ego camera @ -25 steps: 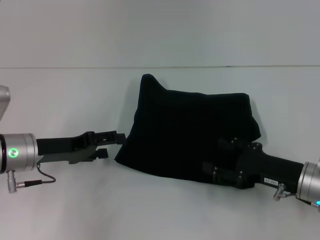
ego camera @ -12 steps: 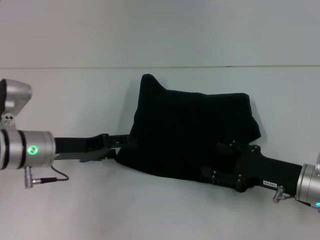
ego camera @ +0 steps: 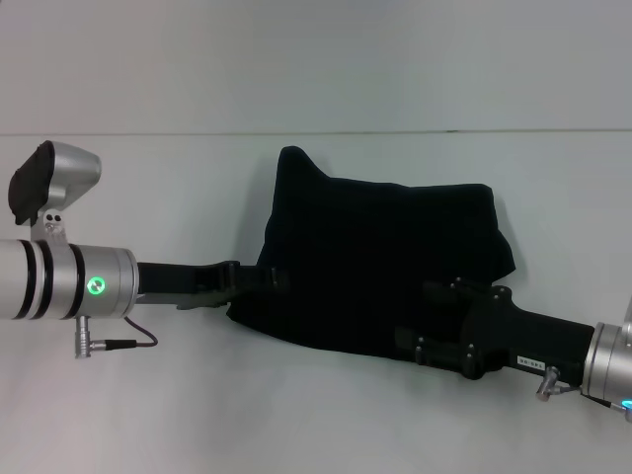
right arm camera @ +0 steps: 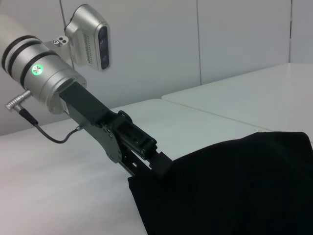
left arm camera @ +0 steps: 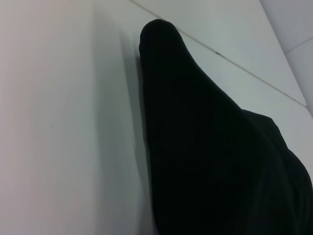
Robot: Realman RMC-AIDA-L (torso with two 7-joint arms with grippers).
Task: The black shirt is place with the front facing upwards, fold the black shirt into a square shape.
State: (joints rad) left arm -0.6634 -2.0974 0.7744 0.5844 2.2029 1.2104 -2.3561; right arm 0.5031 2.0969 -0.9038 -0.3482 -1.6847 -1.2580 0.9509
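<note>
The black shirt (ego camera: 385,257) lies in a partly folded heap on the white table, one pointed corner sticking up at the back left; no lettering shows. My left gripper (ego camera: 269,281) reaches in from the left, open, with its tips at the shirt's near left edge. In the right wrist view the same left gripper (right arm camera: 159,166) meets the shirt (right arm camera: 234,186) at its fold, one tip in sight on top of the cloth, the other hidden under it. My right gripper (ego camera: 407,341) lies over the shirt's near right edge, black against black. The left wrist view shows the shirt (left arm camera: 205,161) close up beside the white table.
The white table (ego camera: 148,395) stretches on all sides of the shirt. A seam line (ego camera: 148,133) runs across the back. The left arm's silver wrist and camera housing (right arm camera: 90,36) stand above the table on the left.
My left arm has slid right, bringing its gripper from beside the shirt onto the shirt's left edge. The right gripper has edged slightly left. The shirt keeps its shape.
</note>
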